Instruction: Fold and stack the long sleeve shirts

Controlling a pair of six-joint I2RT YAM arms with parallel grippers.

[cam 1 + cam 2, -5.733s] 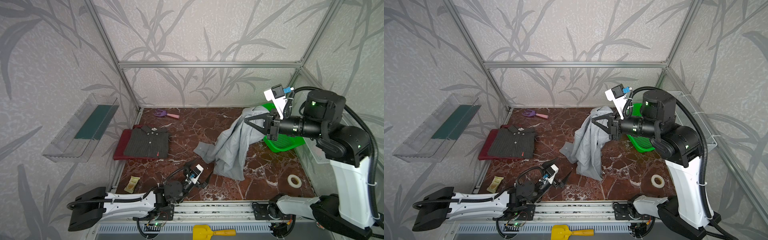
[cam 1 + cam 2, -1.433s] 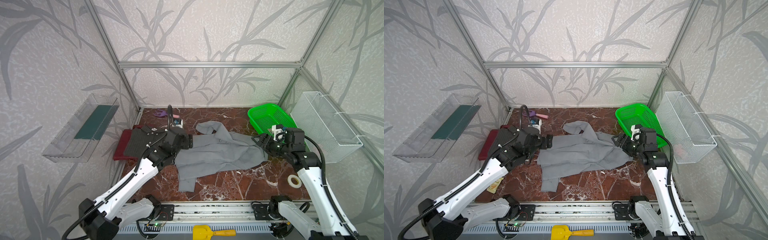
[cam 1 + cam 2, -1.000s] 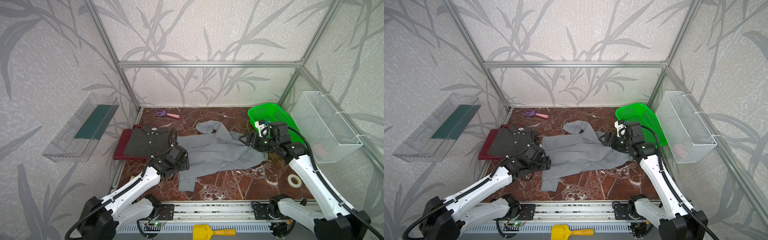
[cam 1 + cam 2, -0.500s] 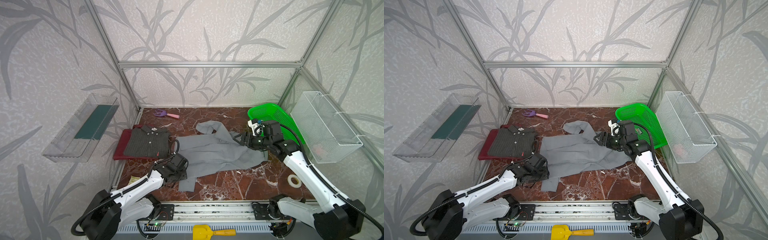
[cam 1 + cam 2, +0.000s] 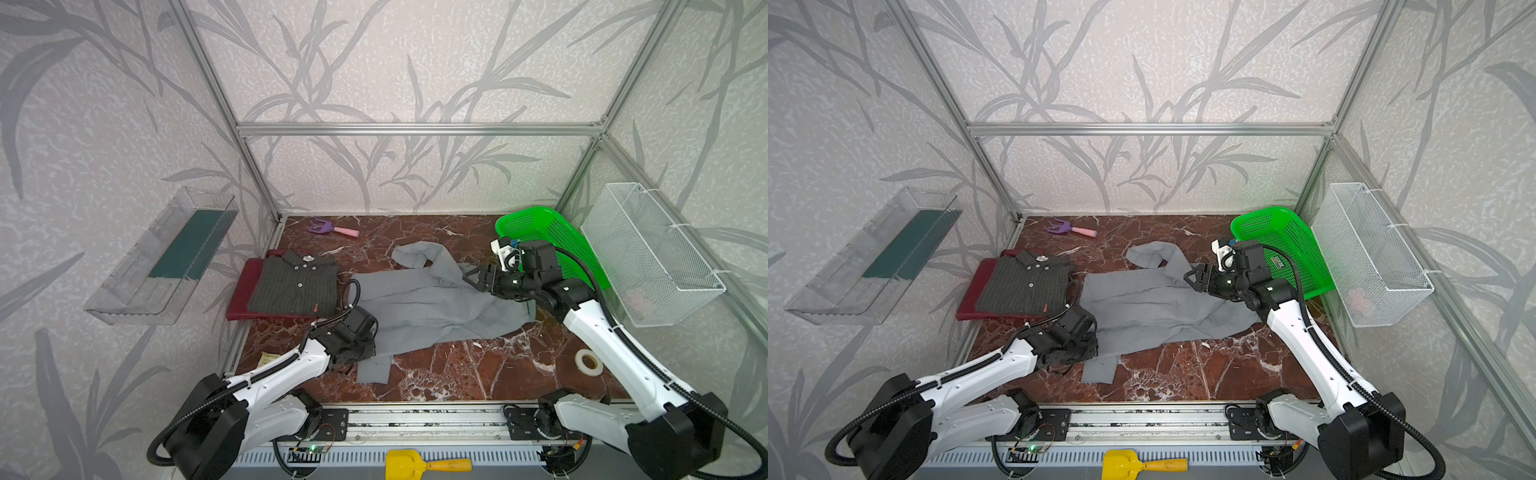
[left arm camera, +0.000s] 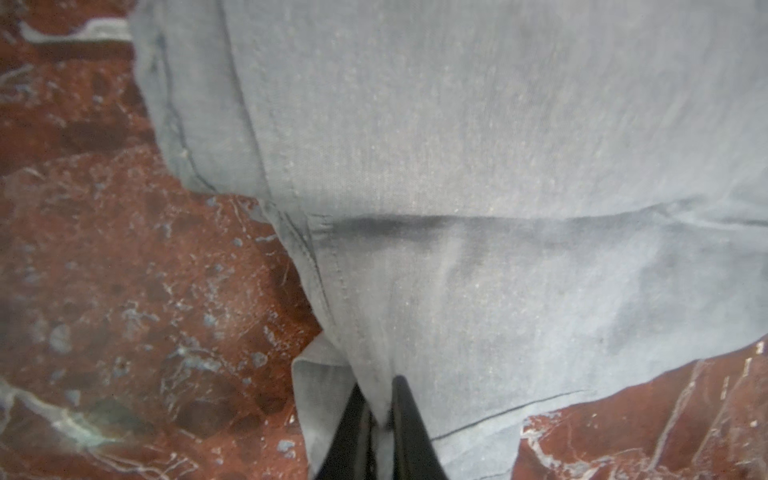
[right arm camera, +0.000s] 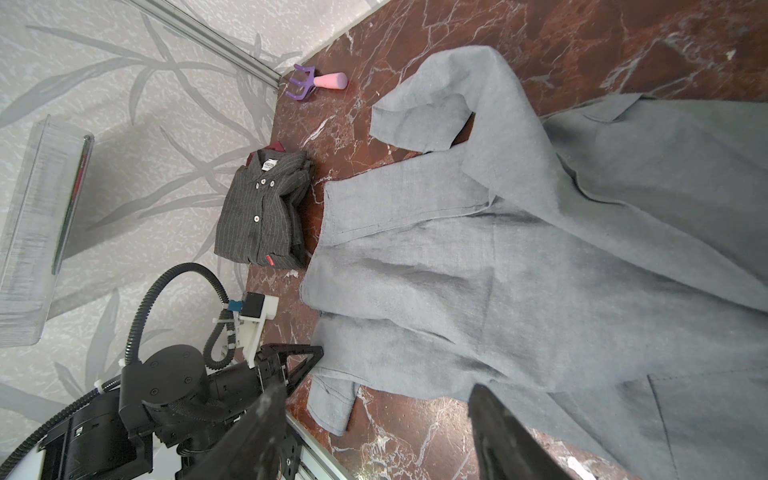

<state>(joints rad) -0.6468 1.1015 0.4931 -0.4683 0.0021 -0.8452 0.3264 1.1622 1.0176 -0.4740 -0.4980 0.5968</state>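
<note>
A light grey long sleeve shirt (image 5: pixel 424 299) (image 5: pixel 1154 303) lies spread on the marble table, one sleeve curled toward the back. My left gripper (image 6: pixel 380 399) is shut on a pinch of its near left edge (image 6: pixel 457 166); it also shows in the right wrist view (image 7: pixel 318 353). My right gripper (image 5: pixel 471 276) (image 5: pixel 1192 278) (image 7: pixel 376 395) hovers open above the shirt's right side and holds nothing. At the left a folded dark grey pinstriped shirt (image 5: pixel 295 286) (image 7: pixel 262 216) rests on a folded maroon shirt (image 5: pixel 241 291).
A green mesh basket (image 5: pixel 552 237) leans at the back right beside a white wire basket (image 5: pixel 648 249) on the wall. A clear tray (image 5: pixel 166 257) hangs on the left wall. A purple rake (image 5: pixel 332 228), a tape roll (image 5: pixel 589 361) and a snack packet (image 5: pixel 266 357) lie on the table.
My left gripper came toward the front along the shirt's left edge and closed on the fabric. The right gripper slid left over the shirt, staying open.
</note>
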